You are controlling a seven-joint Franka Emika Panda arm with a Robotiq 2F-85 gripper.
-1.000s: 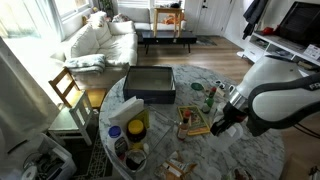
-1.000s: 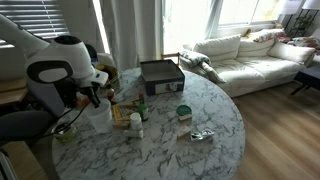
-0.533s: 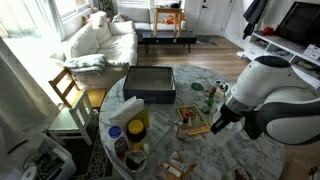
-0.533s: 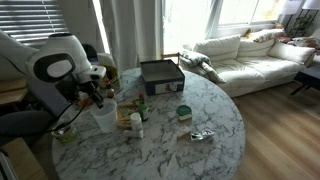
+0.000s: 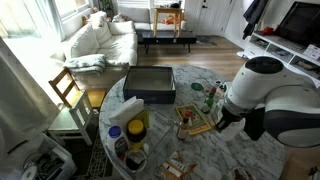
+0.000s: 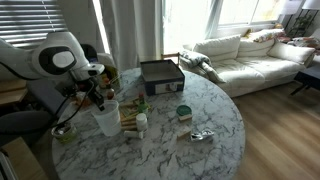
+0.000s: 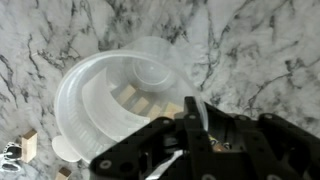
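Clear plastic cup (image 7: pixel 120 100) is held at its rim by the end effector (image 7: pixel 192 118), whose fingers are closed almost fully on the thin cup wall, one finger inside the rim and one outside. In the wrist view the cup lies directly ahead of the end effector and is seen from above, mouth open toward the camera. Several wooden blocks (image 7: pixel 140 100) show through its transparent side wall, and the white-and-grey marble tabletop (image 7: pixel 260 50) surrounds it on all sides. Two more blocks lie on the marble past the far side of the cup from the fingers, near the lower corner of that view. In an exterior view the cup (image 6: pixel 106 120) hangs upright just below the end effector (image 6: pixel 100 100), over the edge region of the round tabletop (image 6: pixel 190 155); whether its base touches the surface cannot be determined. A small jar (image 6: pixel 141 122) stands near the cup on the side away from the arm. A green-lidded container (image 6: pixel 184 112) sits farther out in the same direction. A dark box (image 6: pixel 160 75) rests well apart from the end effector, toward the sofa (image 6: pixel 250 55). In the opposite exterior view the cup is visible below the end effector.
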